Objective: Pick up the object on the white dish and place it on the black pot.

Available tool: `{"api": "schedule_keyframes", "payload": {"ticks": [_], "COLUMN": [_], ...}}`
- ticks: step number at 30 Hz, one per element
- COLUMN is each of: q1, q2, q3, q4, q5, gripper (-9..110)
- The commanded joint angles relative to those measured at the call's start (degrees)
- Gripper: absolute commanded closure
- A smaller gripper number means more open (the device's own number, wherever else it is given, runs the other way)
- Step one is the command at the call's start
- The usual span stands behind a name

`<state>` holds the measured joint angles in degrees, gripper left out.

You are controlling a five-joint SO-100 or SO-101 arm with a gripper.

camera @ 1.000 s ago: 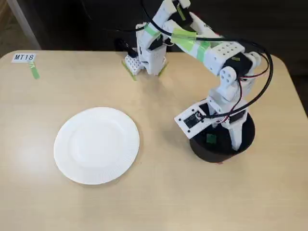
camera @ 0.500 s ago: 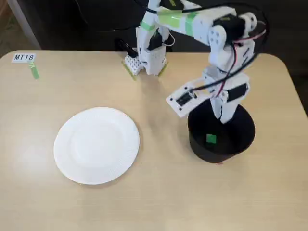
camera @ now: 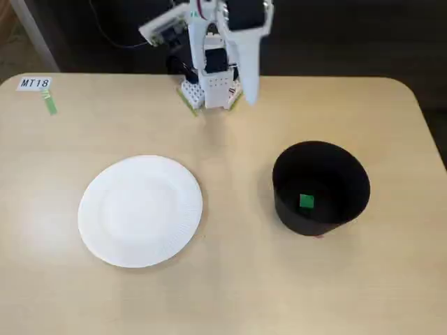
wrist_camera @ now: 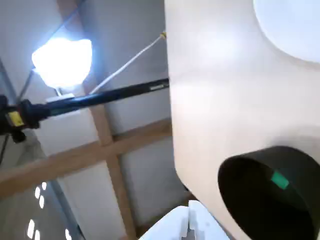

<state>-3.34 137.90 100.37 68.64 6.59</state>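
The object, a tiny green cube, lies on the floor of the black pot at the right of the table in the fixed view. To the left, the white dish has nothing on it. My gripper hangs folded back at the table's far edge beside the arm base, well away from the pot, its white fingers together and holding nothing. The wrist view lies on its side. It shows the pot with the cube inside, an edge of the dish, and my gripper at the bottom.
The arm's base stands at the table's back edge. A label reading MT18 and a green tape strip sit at the far left corner. Bare tabletop lies between dish and pot.
The arm has risen out of the pot and swung back to the table's rear edge. The green cube stays in the pot.
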Motion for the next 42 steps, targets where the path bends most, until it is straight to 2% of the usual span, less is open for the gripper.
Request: {"api": "schedule_keyframes", "payload": {"ticks": [1,5,17,24,31,42], "q1": [5.4,7.3,8.1,8.1,7.5,6.6], "q2": [10.0,18.9,35.2,40.5,52.9,52.8], "q3": [16.3,28.7,51.8,60.3,70.8,76.5], "q4": [-5.4,-9.0,-12.1,-12.6,-11.4,-11.9], "q5": [-1.4,-3.3,-6.9,-9.5,-8.7,-11.2], "gripper": [102,102,102,102,102,102]}}
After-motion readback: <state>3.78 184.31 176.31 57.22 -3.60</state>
